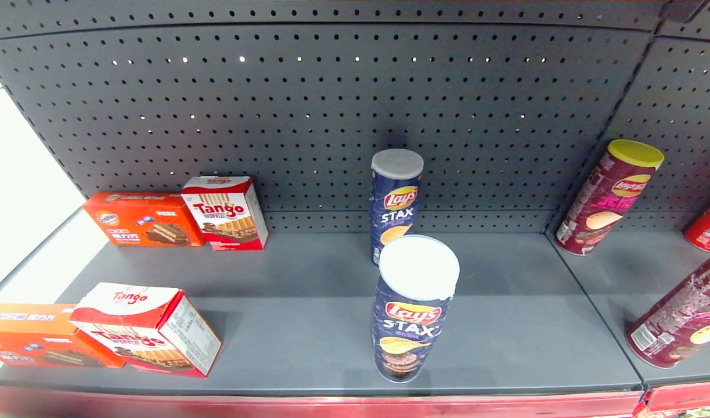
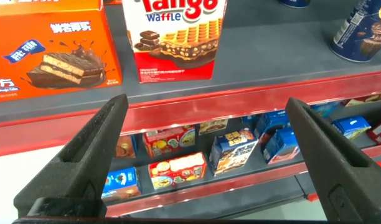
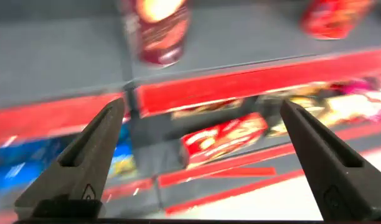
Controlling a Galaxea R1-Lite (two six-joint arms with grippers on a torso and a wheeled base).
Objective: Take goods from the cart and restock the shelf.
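Note:
On the grey shelf (image 1: pixel 308 325) two dark blue chip cans stand upright in a row: one at the back (image 1: pixel 394 200), one near the front edge (image 1: pixel 413 310). At the left stand two orange wafer boxes (image 1: pixel 143 219) (image 1: pixel 38 335) and two red-and-white waffle boxes (image 1: pixel 227 213) (image 1: pixel 148 328). My left gripper (image 2: pixel 206 165) is open and empty, below and in front of the shelf's red front lip (image 2: pixel 240 99), facing the front waffle box (image 2: pixel 178 37) and orange box (image 2: pixel 50 50). My right gripper (image 3: pixel 206 158) is open and empty, in front of a maroon can (image 3: pixel 156 28) on the adjoining shelf.
The right shelf section holds maroon chip cans (image 1: pixel 610 197) (image 1: pixel 680 316) and a red can (image 1: pixel 709 226). A perforated back panel (image 1: pixel 331 116) closes the shelf behind. Lower shelves carry small boxed goods (image 2: pixel 234 149) (image 3: pixel 225 137). Bare shelf lies between the boxes and blue cans.

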